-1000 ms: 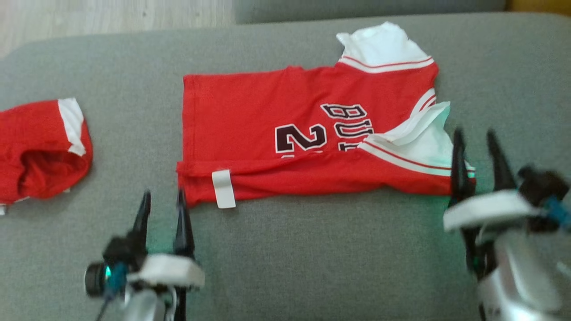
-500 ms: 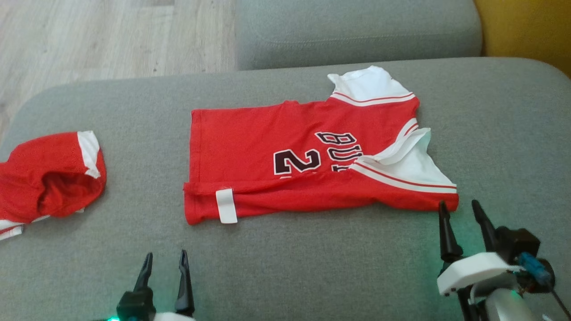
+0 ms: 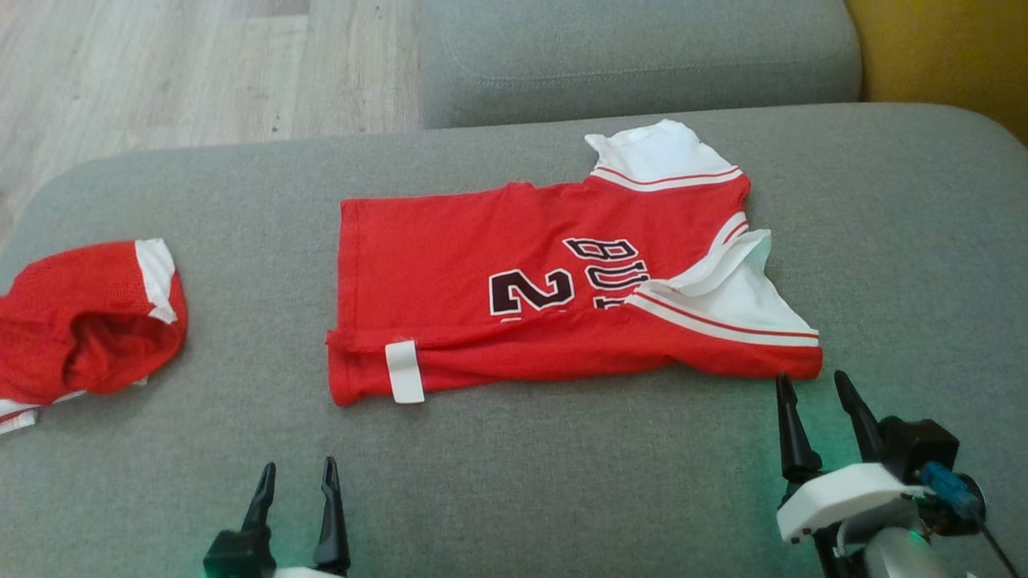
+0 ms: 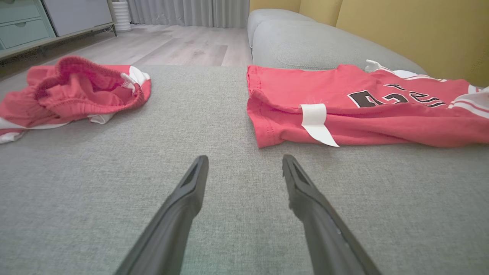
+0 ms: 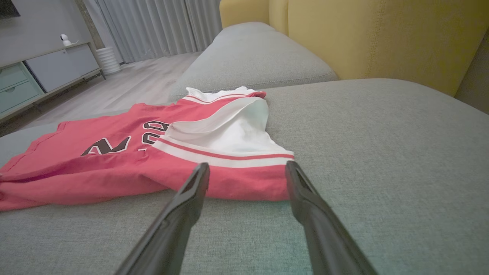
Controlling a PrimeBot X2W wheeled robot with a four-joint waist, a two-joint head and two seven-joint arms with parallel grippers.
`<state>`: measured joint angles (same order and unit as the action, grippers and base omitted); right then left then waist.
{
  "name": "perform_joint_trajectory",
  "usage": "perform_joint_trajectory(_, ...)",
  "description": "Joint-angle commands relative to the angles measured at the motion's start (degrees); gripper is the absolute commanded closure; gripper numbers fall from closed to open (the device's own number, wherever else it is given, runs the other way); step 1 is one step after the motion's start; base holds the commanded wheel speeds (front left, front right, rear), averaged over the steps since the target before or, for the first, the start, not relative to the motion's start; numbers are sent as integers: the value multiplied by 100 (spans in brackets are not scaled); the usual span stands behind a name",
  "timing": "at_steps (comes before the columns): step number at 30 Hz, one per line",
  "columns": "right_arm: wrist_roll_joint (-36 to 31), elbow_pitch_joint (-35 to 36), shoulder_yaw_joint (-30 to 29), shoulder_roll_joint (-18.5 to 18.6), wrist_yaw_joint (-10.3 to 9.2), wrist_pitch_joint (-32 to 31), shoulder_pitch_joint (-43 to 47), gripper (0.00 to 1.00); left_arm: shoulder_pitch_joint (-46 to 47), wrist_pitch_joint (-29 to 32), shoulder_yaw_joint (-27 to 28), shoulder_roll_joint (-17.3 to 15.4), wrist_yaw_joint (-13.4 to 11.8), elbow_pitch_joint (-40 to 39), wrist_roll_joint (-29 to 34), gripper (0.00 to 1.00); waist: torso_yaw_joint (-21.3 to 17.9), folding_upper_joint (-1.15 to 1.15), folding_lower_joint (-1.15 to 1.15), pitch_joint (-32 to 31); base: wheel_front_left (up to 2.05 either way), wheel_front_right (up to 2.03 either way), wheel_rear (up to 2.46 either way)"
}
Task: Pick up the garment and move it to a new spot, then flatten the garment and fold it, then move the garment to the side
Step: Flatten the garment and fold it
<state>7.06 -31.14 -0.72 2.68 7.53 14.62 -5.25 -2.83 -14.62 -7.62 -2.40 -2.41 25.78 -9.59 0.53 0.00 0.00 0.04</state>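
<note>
Folding judged in hand: garment, red jersey, lies centre frame on grey cushion, lower edge already turned over. Fingers spread wide, holding nothing: left gripper lower left, right gripper lower right. Next: grip both lower corners, fold again.

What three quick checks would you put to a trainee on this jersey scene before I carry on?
1. True or false: the right gripper is shut on the jersey.
2. What lies on the cushion left of the jersey? A a crumpled red garment; B a folded towel; C a blue cap.
3. Which gripper's fingers stand nearer the jersey: the left gripper or the right?
Key: 1 false, its fingers are open, gripping nothing; 2 A; 3 the right.
</note>
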Motion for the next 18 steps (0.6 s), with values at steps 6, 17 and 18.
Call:
perform_joint_trajectory(6,90,233,224,21,-4,38,-425,0,742,-38,206,-48,192,-41,-326,0,-34,0,0,454,0,0,0)
perform_joint_trajectory(17,87,379,193,21,-4,38,-876,0,1831,-38,282,-48,424,840,-604,0,-243,0,0,1245,0,0,0)
perform_joint_trajectory(18,76,382,186,21,-4,38,-907,0,1891,-38,276,-48,409,978,-570,0,-276,0,0,1285,0,0,0)
